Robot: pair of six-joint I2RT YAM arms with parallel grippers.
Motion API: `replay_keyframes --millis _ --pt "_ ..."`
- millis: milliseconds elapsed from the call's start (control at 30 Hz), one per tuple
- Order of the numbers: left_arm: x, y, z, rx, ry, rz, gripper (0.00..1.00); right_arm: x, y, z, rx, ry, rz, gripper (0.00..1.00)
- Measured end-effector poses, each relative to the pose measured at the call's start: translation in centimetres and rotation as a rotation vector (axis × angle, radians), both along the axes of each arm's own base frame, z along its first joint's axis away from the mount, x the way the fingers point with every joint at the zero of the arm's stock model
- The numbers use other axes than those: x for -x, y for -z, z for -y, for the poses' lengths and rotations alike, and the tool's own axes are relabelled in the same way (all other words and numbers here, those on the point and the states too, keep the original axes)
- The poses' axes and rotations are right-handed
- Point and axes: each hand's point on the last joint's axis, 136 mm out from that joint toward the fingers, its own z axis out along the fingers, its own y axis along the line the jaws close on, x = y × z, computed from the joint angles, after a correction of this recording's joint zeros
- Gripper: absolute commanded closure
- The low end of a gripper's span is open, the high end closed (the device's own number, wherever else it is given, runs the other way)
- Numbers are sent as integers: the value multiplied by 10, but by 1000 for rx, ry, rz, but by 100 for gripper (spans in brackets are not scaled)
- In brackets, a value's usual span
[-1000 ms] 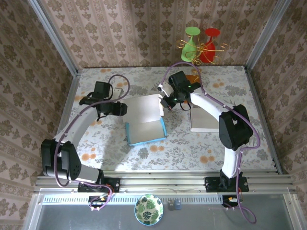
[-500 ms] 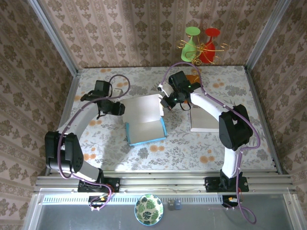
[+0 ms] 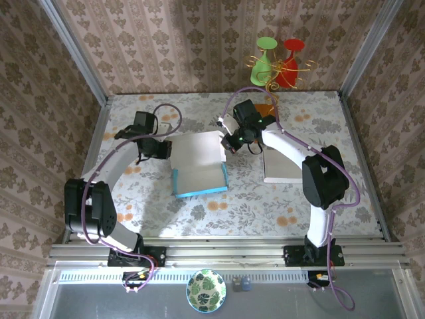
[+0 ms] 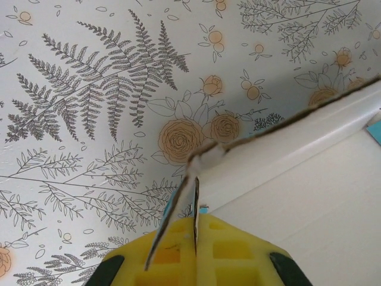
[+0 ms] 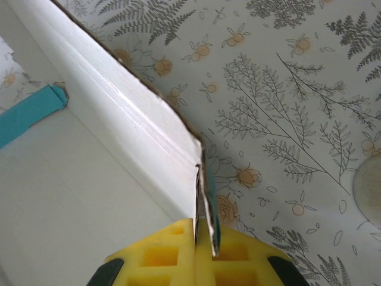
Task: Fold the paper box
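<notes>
Yellow-padded left claw (image 4: 195,231) and right claw (image 5: 196,233) are pinching white cardboard corners of the paper box (image 3: 198,161), seen overhead lying between them.

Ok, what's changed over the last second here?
The left gripper moved in a little and closed on the left edge of the box. The box seems to have slid slightly left. The right gripper stayed shut on the box's right edge, and the flat cardboard on the right did not move.
</notes>
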Motion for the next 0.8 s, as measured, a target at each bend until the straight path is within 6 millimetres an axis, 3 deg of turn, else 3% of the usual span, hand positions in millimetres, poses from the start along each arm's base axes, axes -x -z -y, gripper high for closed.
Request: replay_keyframes --millis 267,500,800 --pt "-13 -10 10 5 -80 38 100 -14 -4 4 33 228 6 100" --pt "-46 -21 27 96 -170 136 100 -43 -21 17 -18 502 57 100" --pt "-87 -35 44 215 -214 311 100 -71 -43 24 -128 672 152 100"
